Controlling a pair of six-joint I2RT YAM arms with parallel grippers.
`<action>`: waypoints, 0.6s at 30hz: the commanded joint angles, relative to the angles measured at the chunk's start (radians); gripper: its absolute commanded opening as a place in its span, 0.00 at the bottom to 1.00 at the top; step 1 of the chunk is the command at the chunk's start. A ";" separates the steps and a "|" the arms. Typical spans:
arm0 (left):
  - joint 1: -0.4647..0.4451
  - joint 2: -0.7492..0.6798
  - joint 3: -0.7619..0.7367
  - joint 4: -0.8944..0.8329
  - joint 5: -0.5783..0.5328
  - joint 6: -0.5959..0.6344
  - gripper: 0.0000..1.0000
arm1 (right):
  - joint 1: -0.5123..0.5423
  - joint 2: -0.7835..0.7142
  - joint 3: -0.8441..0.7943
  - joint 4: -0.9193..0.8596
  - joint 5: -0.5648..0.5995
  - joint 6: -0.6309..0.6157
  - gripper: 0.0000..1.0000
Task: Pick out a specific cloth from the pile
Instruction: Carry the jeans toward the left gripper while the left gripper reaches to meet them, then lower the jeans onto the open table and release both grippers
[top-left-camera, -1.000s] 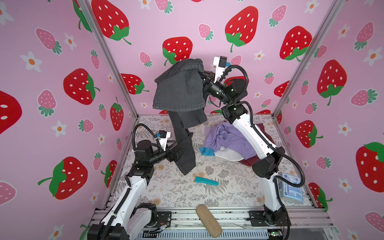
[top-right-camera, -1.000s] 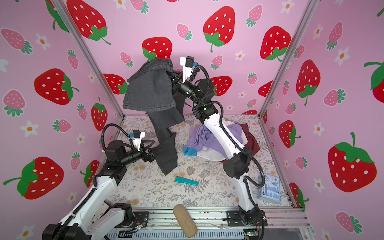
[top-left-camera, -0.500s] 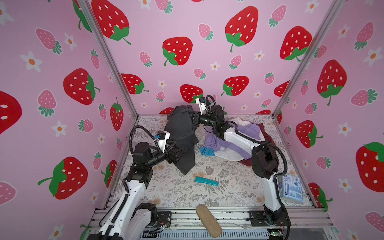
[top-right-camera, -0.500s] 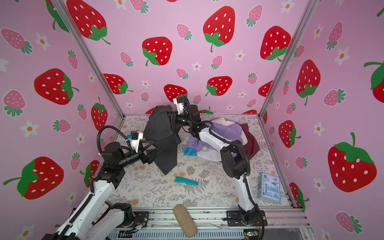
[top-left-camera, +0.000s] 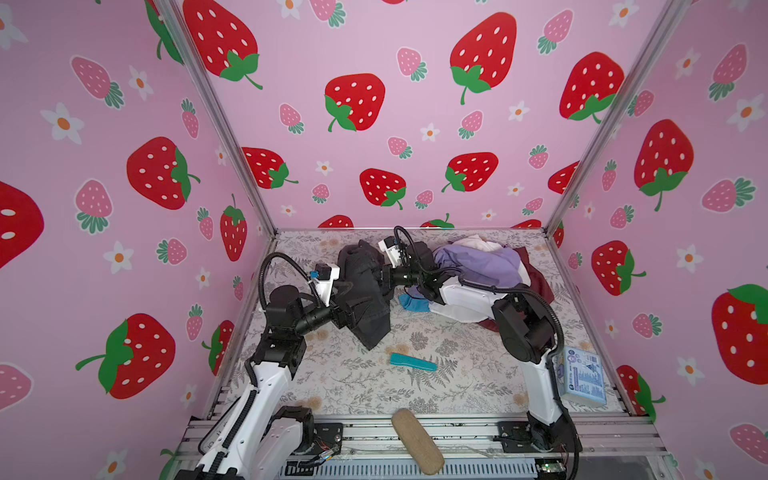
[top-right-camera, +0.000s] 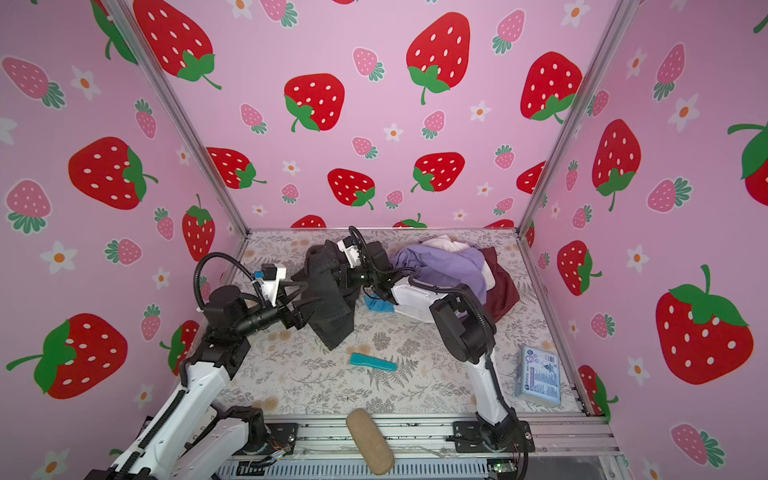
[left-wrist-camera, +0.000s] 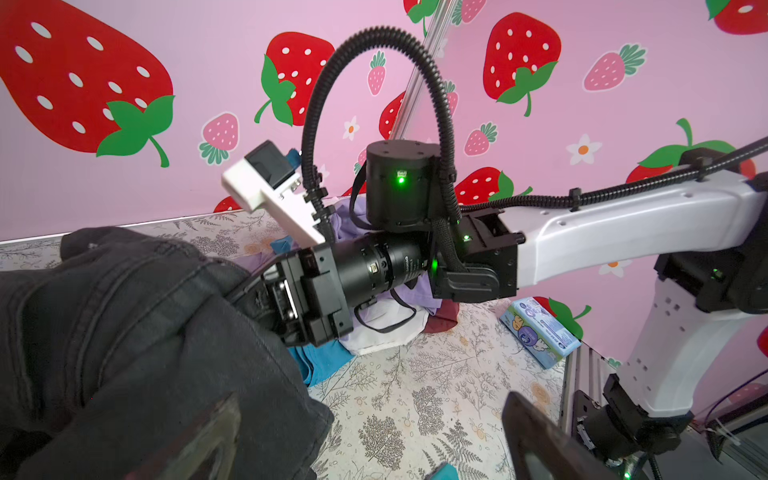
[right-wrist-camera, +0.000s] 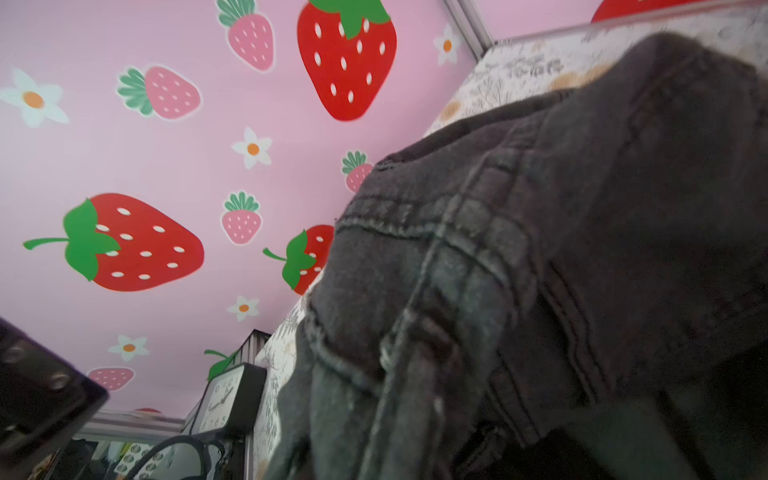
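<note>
The right claw (left-wrist-camera: 259, 286) was clenched on the trousers (top-left-camera: 365, 297), its tips buried in the denim. The pile (top-left-camera: 482, 264) lay right of centre in both top views, and the trousers were heaped just left of it, mid-frame. The left claw (top-left-camera: 354, 309) gaped beside their lower folds, gripping nothing. The trousers seemed already separated. Next, the right claw would need to drag them further left and let go.

Legible markings on my rig: none I can read outright
- blue packet (top-left-camera: 581, 376): printed label with pictures, lettering too small
- black barrel (left-wrist-camera: 376, 270) on my right wrist: fine white print, illegible
- 1 clock (right-wrist-camera: 218, 401): numerals ring the dial, too blurred to read surely
</note>
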 joint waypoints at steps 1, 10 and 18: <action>-0.005 0.003 -0.004 0.017 0.021 0.005 0.99 | 0.012 0.052 0.011 -0.138 0.024 -0.066 0.00; -0.005 0.037 0.001 0.012 0.015 0.010 0.99 | 0.008 0.233 0.130 -0.277 0.155 -0.066 0.30; -0.003 0.062 0.011 0.004 0.004 0.019 0.99 | 0.002 0.412 0.366 -0.327 0.116 -0.043 0.31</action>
